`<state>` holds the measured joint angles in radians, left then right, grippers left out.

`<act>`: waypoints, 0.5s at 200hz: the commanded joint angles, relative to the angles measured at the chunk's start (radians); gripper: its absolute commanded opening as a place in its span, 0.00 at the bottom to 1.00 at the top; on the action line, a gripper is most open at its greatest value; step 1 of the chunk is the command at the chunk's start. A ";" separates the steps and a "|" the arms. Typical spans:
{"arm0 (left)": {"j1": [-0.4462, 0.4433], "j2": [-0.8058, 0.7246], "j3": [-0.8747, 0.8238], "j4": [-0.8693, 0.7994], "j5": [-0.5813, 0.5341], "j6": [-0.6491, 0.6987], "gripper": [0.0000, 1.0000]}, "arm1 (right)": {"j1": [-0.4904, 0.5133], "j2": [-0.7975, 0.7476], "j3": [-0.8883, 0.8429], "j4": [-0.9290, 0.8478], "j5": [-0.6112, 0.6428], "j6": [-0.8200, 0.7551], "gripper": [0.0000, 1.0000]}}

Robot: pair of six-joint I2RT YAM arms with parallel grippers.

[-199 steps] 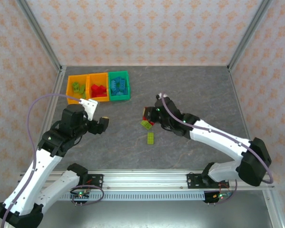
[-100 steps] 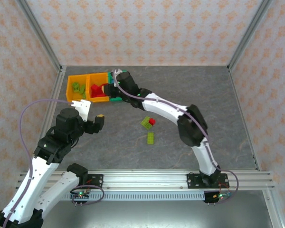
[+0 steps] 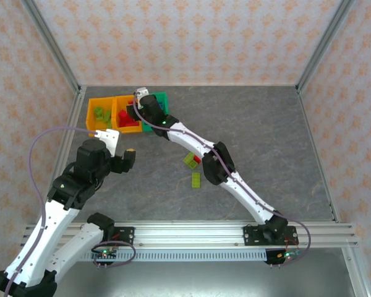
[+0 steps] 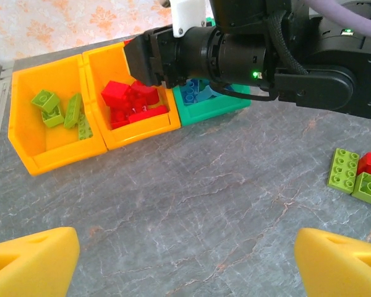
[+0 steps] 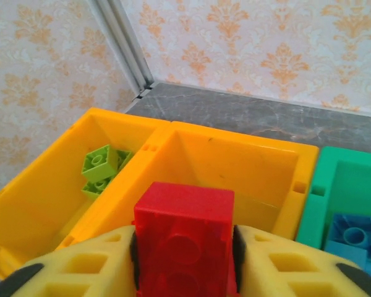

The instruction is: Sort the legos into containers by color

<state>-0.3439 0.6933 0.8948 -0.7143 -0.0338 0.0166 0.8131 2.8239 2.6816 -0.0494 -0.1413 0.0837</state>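
My right gripper [image 3: 135, 111] hangs over the middle orange container [image 3: 127, 128], shut on a red lego [image 5: 184, 241] that sits between its yellow fingers [image 5: 80, 272]. Below it are the middle container's orange walls [image 5: 235, 161]. That container holds red legos [image 4: 133, 102]. The left orange container [image 4: 25, 142] holds lime green legos [image 4: 65, 111], and the green container [image 4: 216, 111] holds blue ones [image 5: 358, 235]. Two green legos [image 3: 189, 161] [image 3: 197, 180] and a red one [image 3: 198, 159] lie loose on the table. My left gripper [image 3: 131, 158] is open above bare table, holding nothing.
The three containers stand joined at the back left, close to the metal frame post [image 3: 55, 55] and the patterned wall. The right arm [image 3: 216, 164] stretches diagonally over the loose legos. Grey table [image 3: 266, 130] lies open to the right.
The right arm swung from the loose legos at mid-table up to the containers, carrying the red lego. The left arm shifted only slightly.
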 commanded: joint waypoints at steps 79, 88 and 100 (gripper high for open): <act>0.008 0.007 -0.008 0.003 -0.012 0.020 0.90 | -0.012 -0.498 -0.343 -0.242 -0.122 0.094 0.93; 0.008 0.010 -0.006 0.003 0.004 0.024 0.91 | -0.013 -0.560 -0.393 -0.310 -0.107 0.097 0.93; 0.008 0.018 -0.005 0.004 0.042 0.030 0.91 | -0.015 -0.645 -0.476 -0.383 -0.079 0.096 0.93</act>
<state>-0.3439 0.7033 0.8948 -0.7143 -0.0334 0.0273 0.8078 2.4004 2.2986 -0.2634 -0.2398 0.1505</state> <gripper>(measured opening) 0.906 0.925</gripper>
